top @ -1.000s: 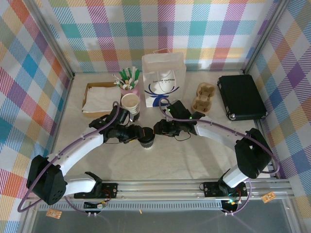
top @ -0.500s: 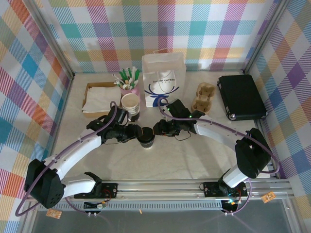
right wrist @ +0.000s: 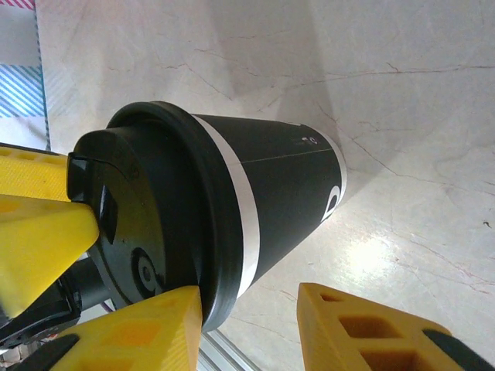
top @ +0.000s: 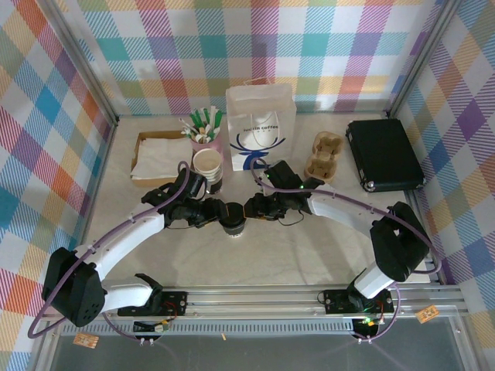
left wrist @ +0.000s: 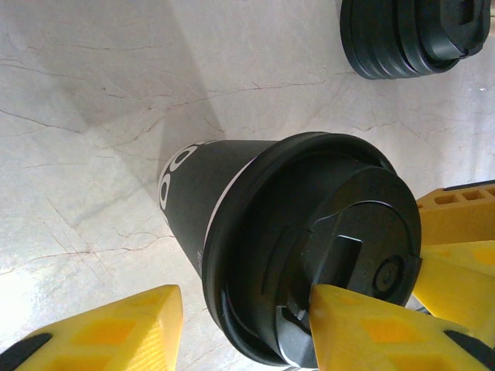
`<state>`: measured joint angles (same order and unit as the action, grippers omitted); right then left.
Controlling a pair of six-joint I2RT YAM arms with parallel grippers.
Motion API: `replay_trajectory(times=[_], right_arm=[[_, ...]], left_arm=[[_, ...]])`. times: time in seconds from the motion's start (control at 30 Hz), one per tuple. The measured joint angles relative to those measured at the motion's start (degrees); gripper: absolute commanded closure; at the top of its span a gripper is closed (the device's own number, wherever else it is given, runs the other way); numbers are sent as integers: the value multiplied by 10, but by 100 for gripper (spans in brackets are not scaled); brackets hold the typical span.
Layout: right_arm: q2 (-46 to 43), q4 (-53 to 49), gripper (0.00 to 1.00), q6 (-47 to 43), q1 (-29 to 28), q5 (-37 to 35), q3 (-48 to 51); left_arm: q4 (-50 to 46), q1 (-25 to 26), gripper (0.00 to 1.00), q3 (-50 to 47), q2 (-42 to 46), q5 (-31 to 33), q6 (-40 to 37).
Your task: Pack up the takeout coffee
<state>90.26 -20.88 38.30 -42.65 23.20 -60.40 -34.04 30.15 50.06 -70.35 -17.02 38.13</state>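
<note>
On the pale counter (top: 309,239), left pincer (top: 223,212) and right pincer (top: 247,207) part-open astride the takeout coffee (left wrist: 232,201); could tip it by closing unevenly.

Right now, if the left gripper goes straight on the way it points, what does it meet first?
The dark paper cup with the round black plastic lid, standing just past the yellow fingertips of the left gripper. The right gripper sits just beyond it; the gap between them is hard to judge.

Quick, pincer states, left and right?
Left pincer: open, one finger at the round black plastic lid of the dark paper coffee cup, not clamped.
Right pincer: open, one finger at the same lid, not clamped.
</note>
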Motion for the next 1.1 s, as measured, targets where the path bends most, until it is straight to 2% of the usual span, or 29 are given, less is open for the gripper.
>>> replay_trajectory(times=[0.27,0.77,0.93,1.1], right_arm=[[6,8,63,0,2,8,1],[13,84,64,0,16,45,45],[15,79,62,-1,18,51,41],[15,32,61,-15,15,32,17]], left_arm=[[2,-1,54,-4,3,1,0],[42,-1,54,-42,28,-3,20],[42,-1,54,-41,27,-3,22],[29,-1,54,-28,21,-5,21]])
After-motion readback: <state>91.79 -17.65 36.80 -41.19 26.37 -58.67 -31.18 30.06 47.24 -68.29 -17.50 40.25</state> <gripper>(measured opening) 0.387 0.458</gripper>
